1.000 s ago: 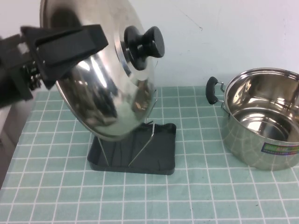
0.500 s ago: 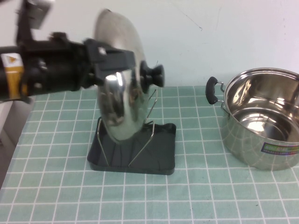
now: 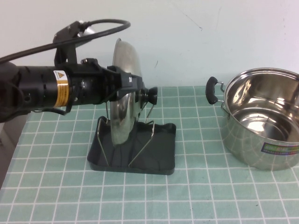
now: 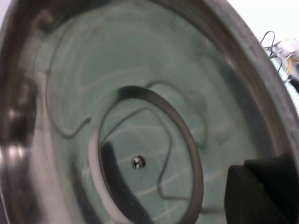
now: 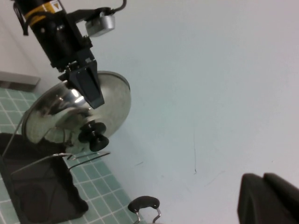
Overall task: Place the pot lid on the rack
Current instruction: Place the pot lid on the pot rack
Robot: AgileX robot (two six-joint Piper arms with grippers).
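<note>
The left tool (image 3: 133, 86) grips the pot lid (image 3: 122, 100) on edge between the rack (image 3: 135, 151) prongs. Released off-slot, it could topple toward the pot (image 3: 261, 123). The right tool (image 5: 268, 198) hangs well clear; it is shut on nothing.

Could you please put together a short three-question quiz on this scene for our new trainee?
1. True or false: the round shiny steel pot lid lies flat on the green tiled table.
2. Which gripper holds the lid? A) left gripper B) right gripper
3. Fill in: the open steel pot stands to the ____ of the small black plastic rack with wire prongs, seen from the robot.

Key
1. False: it stands on edge between the rack's prongs, black knob towards the pot.
2. A: its fingers are shut on the lid's upper rim above the rack; the right gripper hangs off to the side, away from the lid.
3. right
</note>
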